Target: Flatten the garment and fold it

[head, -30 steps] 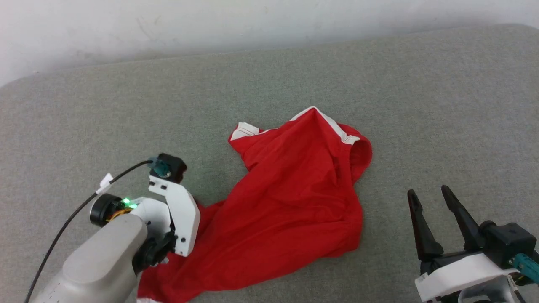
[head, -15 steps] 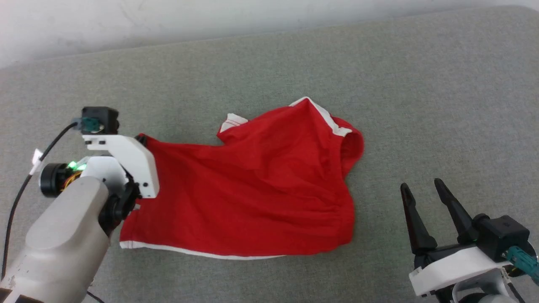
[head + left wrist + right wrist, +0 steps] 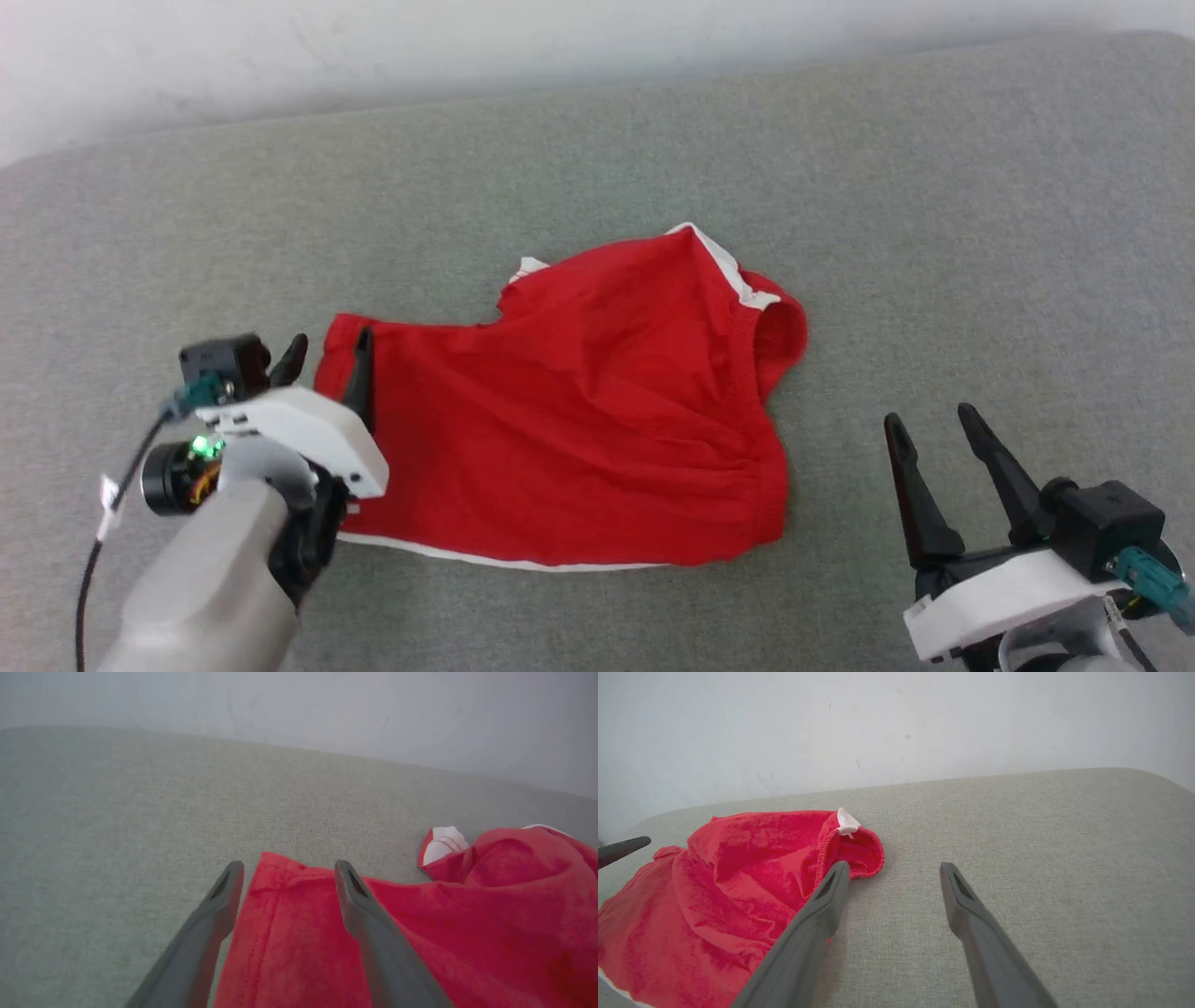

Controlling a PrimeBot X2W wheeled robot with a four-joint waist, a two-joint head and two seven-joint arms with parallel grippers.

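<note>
The right gripper (image 3: 931, 417) is sitting nearest in the head view, at 4 o'clock. Its two dark fingers are standing wide apart with nothing between them, pointing toward 11 o'clock. It is hanging over the bare grey surface (image 3: 980, 233), well apart from the garment (image 3: 579, 420). In the right wrist view one of its fingers (image 3: 812, 924) is crossing in front of the red cloth, and the other is showing against plain grey.

At 8 o'clock the left gripper (image 3: 330, 343) is also standing wide and holding nothing. It is straddling the garment's 9 o'clock corner. In the left wrist view one finger (image 3: 205, 933) is lying over the grey surface just beside the red edge. The other is lying over the red cloth, and the stitched corner is showing between them. Whether the fingers are touching the cloth I cannot tell.

The garment is lying at the middle of the surface, spread mostly flat but wrinkling in places. A white trim (image 3: 485, 558) is running along its 6 o'clock edge. At 2 o'clock the gathered waistband (image 3: 780, 331) is gaping open, and a white stripe (image 3: 724, 266) is climbing to the peak at 1 o'clock. A small white patch (image 3: 528, 269) is peeking out at 12 o'clock, where the cloth is bunching.

Beyond the garment the surface is stretching bare toward 12 o'clock, ending at a pale wall (image 3: 467, 37).
</note>
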